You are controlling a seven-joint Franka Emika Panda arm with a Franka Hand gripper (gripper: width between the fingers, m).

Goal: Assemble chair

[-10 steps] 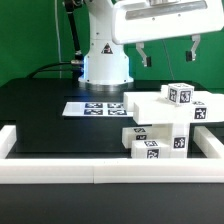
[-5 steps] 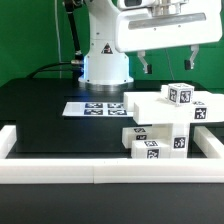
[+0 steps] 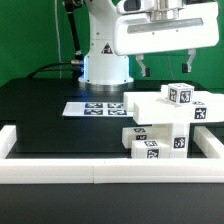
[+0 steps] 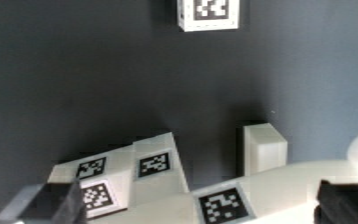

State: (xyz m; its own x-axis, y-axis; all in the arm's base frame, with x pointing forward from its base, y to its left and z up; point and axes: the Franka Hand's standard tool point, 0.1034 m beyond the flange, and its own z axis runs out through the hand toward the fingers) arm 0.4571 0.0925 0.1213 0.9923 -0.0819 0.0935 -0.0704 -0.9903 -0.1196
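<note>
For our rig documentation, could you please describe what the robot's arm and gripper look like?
The arm is glossy white with a rounded base bearing a small dark triangular mark; dark cables run behind it. The gripper is a boxy white body with two short grey fingers with dark tips.

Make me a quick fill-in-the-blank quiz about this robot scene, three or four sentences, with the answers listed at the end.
1. The gripper hangs above the chair with its jaws ____.
2. The gripper holds ____.
3. In the exterior view, the marker board lies to the ____ of the chair parts.
4. The low border rail at the table's front edge is coloured ____.

Missing words: open; nothing; left; white
</note>
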